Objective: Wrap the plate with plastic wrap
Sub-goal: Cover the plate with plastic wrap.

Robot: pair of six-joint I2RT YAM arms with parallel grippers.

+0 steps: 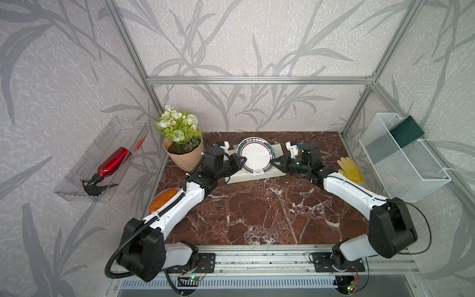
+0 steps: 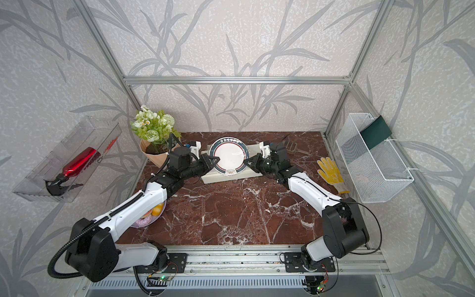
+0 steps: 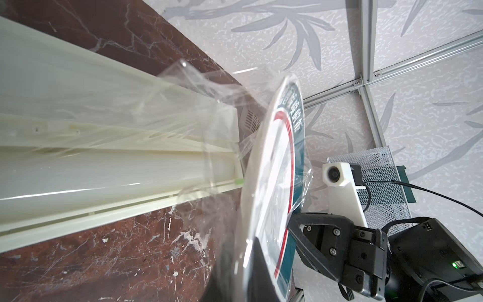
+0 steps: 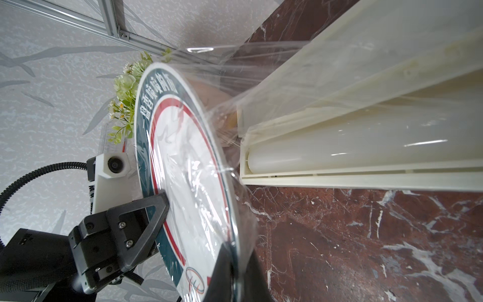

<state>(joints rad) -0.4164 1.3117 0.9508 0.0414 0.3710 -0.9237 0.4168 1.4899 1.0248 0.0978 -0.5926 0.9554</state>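
The plate [image 1: 257, 158] [image 2: 228, 157], white with a teal rim and a red ring, is held tilted over the cream dispenser box [image 1: 237, 178] [image 2: 212, 178]. My left gripper [image 1: 242, 160] [image 2: 216, 160] [image 3: 243, 274] is shut on the plate's left rim. My right gripper [image 1: 274, 162] [image 2: 246, 162] [image 4: 232, 272] is shut on the opposite rim. The plastic wrap [image 3: 198, 104] [image 4: 214, 78] stretches crinkled from the box [image 3: 78, 136] [image 4: 366, 130] up to the plate [image 3: 271, 167] [image 4: 183, 167] and lies over its face. Each wrist view shows the opposite gripper pinching the rim.
A potted flower plant [image 1: 180, 144] stands just left of the left wrist. A purple plate with bread [image 1: 162, 200] lies under the left forearm. A yellow glove [image 1: 350, 171] lies right of the right arm. A wire basket [image 1: 401, 159] and a clear tray with a red bottle [image 1: 102, 159] hang on the side walls.
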